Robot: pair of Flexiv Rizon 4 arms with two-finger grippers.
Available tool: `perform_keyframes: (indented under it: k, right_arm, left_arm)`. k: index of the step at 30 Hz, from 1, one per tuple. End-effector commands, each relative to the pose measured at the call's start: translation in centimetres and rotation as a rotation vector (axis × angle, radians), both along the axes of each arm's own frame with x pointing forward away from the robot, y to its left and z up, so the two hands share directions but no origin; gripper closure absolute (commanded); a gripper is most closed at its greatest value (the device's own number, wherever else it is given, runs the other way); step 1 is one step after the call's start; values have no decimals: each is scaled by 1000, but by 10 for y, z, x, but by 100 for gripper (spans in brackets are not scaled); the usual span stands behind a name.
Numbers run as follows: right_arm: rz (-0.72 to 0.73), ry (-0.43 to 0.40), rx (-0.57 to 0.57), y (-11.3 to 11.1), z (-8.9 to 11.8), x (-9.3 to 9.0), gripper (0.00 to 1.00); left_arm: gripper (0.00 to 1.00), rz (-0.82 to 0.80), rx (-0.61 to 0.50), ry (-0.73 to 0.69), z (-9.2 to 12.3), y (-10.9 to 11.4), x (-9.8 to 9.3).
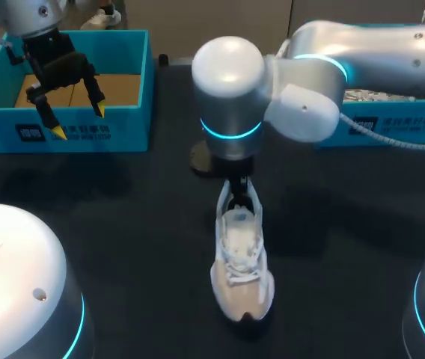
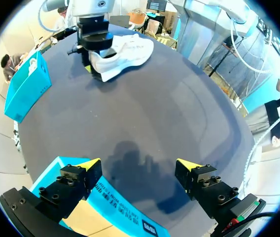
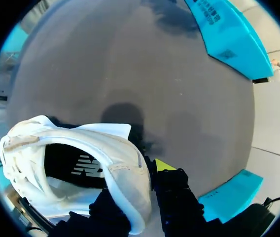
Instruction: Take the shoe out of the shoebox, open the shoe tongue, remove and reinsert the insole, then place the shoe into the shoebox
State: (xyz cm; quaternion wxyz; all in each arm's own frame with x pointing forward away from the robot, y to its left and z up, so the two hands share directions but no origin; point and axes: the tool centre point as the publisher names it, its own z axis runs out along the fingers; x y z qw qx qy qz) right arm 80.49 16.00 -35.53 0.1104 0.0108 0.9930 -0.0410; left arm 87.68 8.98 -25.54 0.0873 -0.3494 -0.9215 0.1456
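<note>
Left gripper (image 1: 78,122) (image 2: 139,165): fingers spread wide, nothing between them; it hangs just above the near wall of the shoebox (image 1: 123,127) (image 2: 125,212). Right gripper (image 1: 236,191) (image 3: 137,185): clamped on the heel collar of the shoe (image 1: 241,262) (image 3: 125,163); one yellow-tipped finger (image 3: 162,165) sits outside the white collar wall; the other finger is inside the opening, its tip hidden.

Table (image 1: 123,224): dark and matte; everything below rests on it.

Shoebox: open, blue, with a brown cardboard floor; it stands at the far left of the table, well apart from the shoe.

Second blue box (image 1: 392,123): far right, partly behind the right arm.

Shoe: white, upright on its sole near the table's middle; the toe points toward the robot's base; the heel is directly under the right wrist; the left gripper is well clear of it.

Laces (image 1: 236,271): white, crossed over the tongue.

Insole (image 3: 83,167): dark, lying inside the shoe, seen through the collar opening beside the right gripper's fingers.
</note>
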Motion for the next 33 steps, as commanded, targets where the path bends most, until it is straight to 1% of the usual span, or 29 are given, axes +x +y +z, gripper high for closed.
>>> perform_keyframes:
  k: [1, 4, 20, 21, 22, 24, 26, 28, 29, 30, 31, 33]
  right_arm:
    - [23, -10, 3, -19, 37, 6, 100]
    - [53, 1, 12, -28, 54, 18, 100]
    - [53, 1, 12, -28, 54, 18, 100]
    - [24, 21, -1, -24, 54, 15, 100]
    - [0, 19, -4, -23, 56, 14, 100]
    - [-18, -10, -17, -26, 65, 14, 100]
    - [-23, -5, -56, -31, 74, 20, 100]
    - [-20, 29, -81, -41, 81, 30, 100]
    - [3, 34, -97, -46, 85, 36, 100]
    - [11, 33, -98, -47, 87, 37, 100]
    - [28, 33, -127, -56, 95, 46, 100]
    - [67, 9, -159, -67, 107, 57, 100]
  left_arm:
    - [0, 0, 2, -1, 0, 0, 0]
    - [0, 0, 2, -1, 0, 0, 0]
    - [0, 0, 2, -1, 0, 0, 0]
    - [0, 0, 2, -1, 0, 0, 0]
    - [0, 0, 2, -1, 0, 0, 0]
    - [0, 0, 2, -1, 0, 0, 0]
    - [0, 0, 2, -1, 0, 0, 0]
    - [0, 0, 2, -1, 0, 0, 0]
    - [0, 0, 2, -1, 0, 0, 0]
    - [0, 0, 2, -1, 0, 0, 0]
    - [0, 0, 2, -1, 0, 0, 0]
    - [0, 0, 2, -1, 0, 0, 0]
